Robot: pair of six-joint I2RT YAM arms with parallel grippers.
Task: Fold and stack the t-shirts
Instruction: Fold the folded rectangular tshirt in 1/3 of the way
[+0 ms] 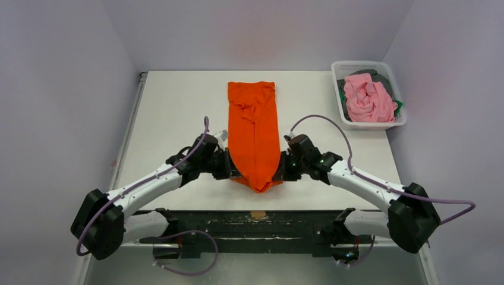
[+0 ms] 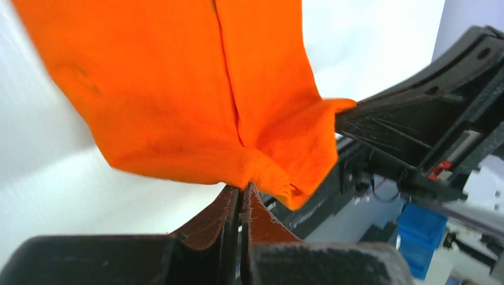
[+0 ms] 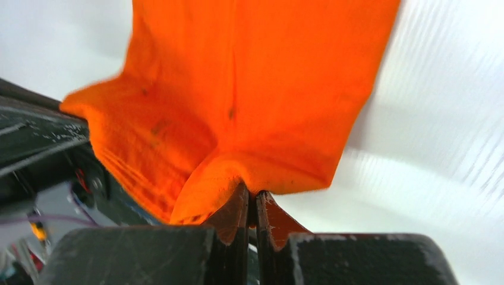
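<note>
A: Where's the bright orange cloth t-shirt [image 1: 254, 133]?
B: Lengthwise on the white table [image 1: 172, 107], centred. The left gripper [image 2: 241, 191] and right gripper [image 3: 255, 196] each pinch a near-end corner, jaws clamped tight.

Right gripper [image 3: 255, 199] sits bottom center, jaws pinched together w/ basically no gap, and a bunched edge of the orange t-shirt [image 3: 255, 89] is caught right at the tips. Cloth fans up and out from there and fills most of the top, w/ a crease down the middle and a few tiny dark specks. White table [image 3: 428, 178] is behind on the right, blurry. Black hardware [image 3: 35, 142] on the left by the shirt's corner, can't tell what it is tbh.
</note>
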